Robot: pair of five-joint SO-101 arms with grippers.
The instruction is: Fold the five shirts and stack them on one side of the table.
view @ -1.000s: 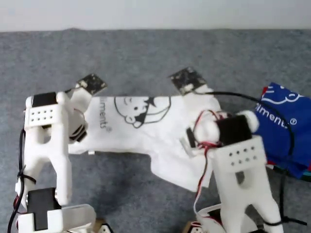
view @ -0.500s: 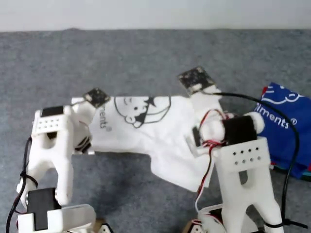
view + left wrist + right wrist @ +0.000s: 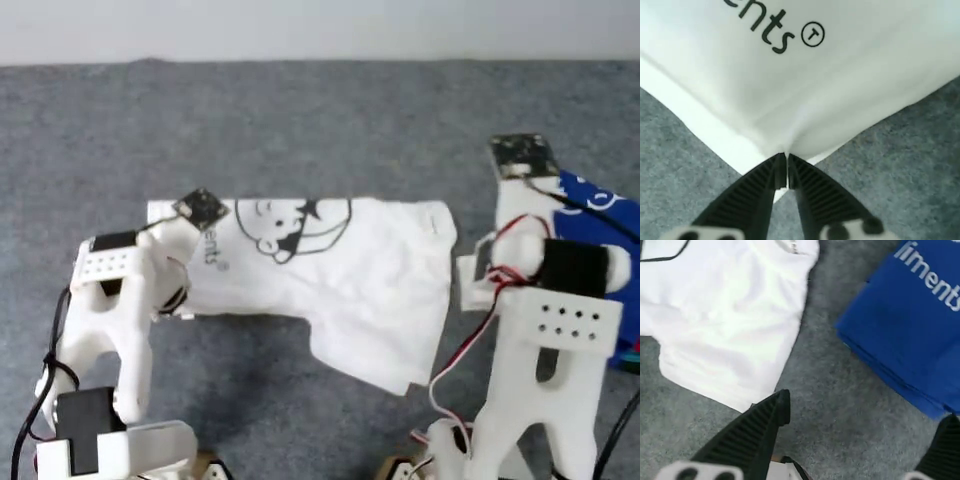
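- The white shirt (image 3: 330, 265) lies flat about the middle of the desk (image 3: 300, 120). It has a dark line-drawn cartoon and dark lettering on the upper face. The far edge is straight, and one corner of the cloth juts toward the arms' side.
- In the left wrist view the white shirt (image 3: 815, 75) shows a folded edge with a small pucker where it is gripped. The grey desk surface shows on both sides of that edge.
- The left hand (image 3: 786, 162) is closed, its ribbed black jaws pressed together on the edge of the white shirt. It grips the end of the shirt on the robot's left, near the lettering.
- The right hand (image 3: 865, 412) is spread wide and has hold of nothing. It hangs over the bare strip of desk between the white shirt (image 3: 725, 325) and the blue shirt (image 3: 910, 325). One jaw tip is near the white shirt's corner, and the other is at the blue shirt's side.
- The blue shirt (image 3: 612, 205) is folded and sits at the robot's right edge of the desk, apart from the white shirt. It carries white lettering, and several layers of cloth show stacked along its edge in the right wrist view. The right arm covers part of it in the high view.
- The desk is covered in a grey, felt-like surface. A pale wall runs behind its far edge.
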